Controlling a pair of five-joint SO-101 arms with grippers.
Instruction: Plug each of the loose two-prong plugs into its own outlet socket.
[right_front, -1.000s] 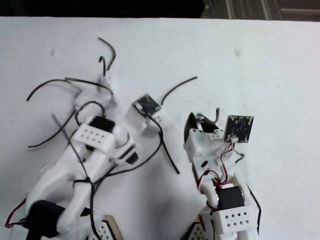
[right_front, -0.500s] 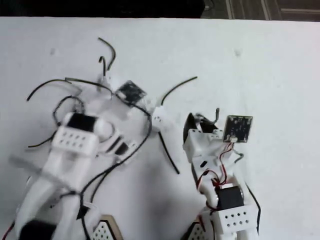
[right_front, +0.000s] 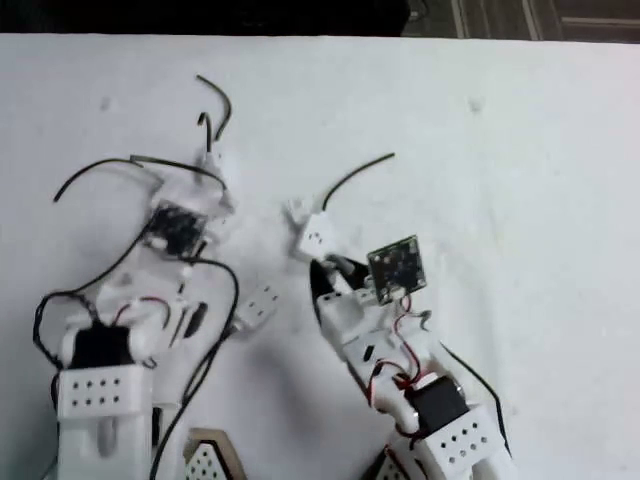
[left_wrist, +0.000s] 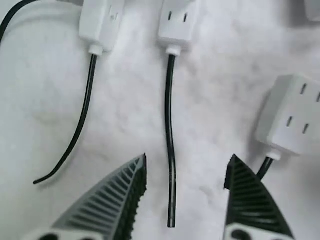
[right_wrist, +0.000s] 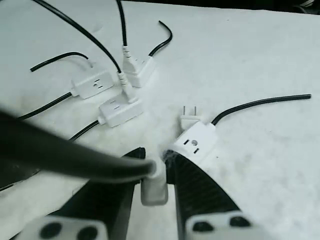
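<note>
right wrist view: right gripper (right_wrist: 154, 159) clamps white plug (right_wrist: 152, 189), black-corded | left wrist view: left gripper (left_wrist: 187, 162) jaws apart above loose cord (left_wrist: 170, 150)

White printed arms (right_front: 350, 320) are carrying black servo blocks (right_front: 435, 400), red-and-black wiring (right_front: 385, 375), wrist circuit boards (right_front: 397, 265) and dark ribbed tool fingers (left_wrist: 112, 200).

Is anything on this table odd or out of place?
Yes: the outlet sockets' black cords lead nowhere. One socket has a cord that ends cut off on the white table, between the fingers of the open left pincer; its neighbour's cord also curls to a loose end.
</note>
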